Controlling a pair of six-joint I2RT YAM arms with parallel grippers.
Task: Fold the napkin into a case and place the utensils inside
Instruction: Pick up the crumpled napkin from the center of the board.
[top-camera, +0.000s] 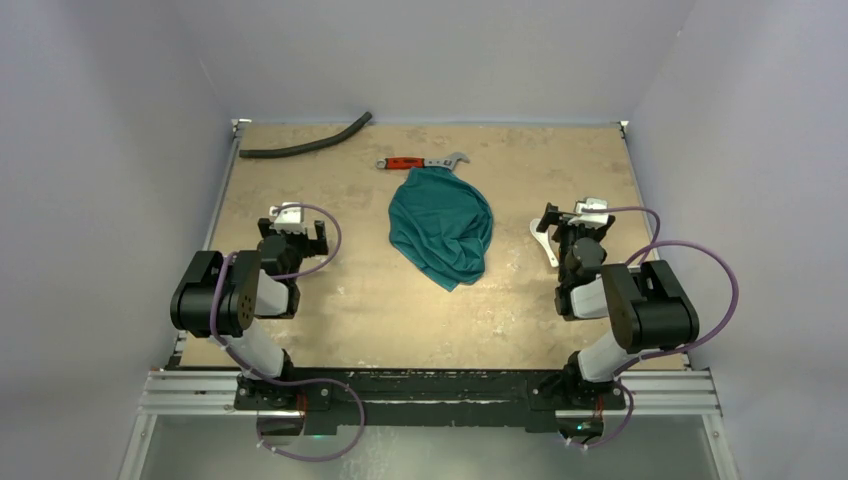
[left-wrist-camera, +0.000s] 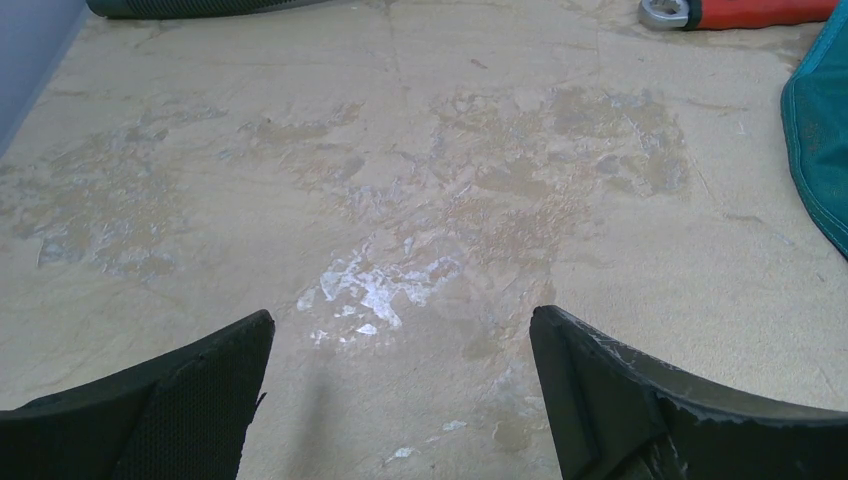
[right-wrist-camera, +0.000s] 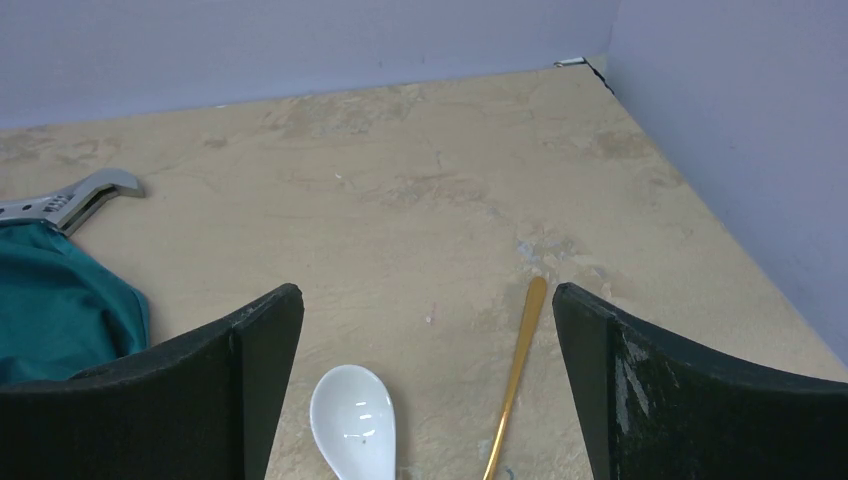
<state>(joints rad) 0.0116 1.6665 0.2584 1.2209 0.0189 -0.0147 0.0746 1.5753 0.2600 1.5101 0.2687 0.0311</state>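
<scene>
The teal-green napkin lies bunched in a rough teardrop heap at the table's middle, not shaped into a pocket. Its edge shows in the left wrist view and the right wrist view. My right gripper is open and empty, well above the utensils. The white spoon and the slim tan utensil lie side by side, seen between its fingers. Part of the spoon shows beside the right gripper in the top view. My left gripper is open and empty over bare table, left of the napkin.
A red-handled metal wrench lies just behind the napkin, touching its far tip. A black hose lies at the back left. Grey walls close the table at the back and both sides.
</scene>
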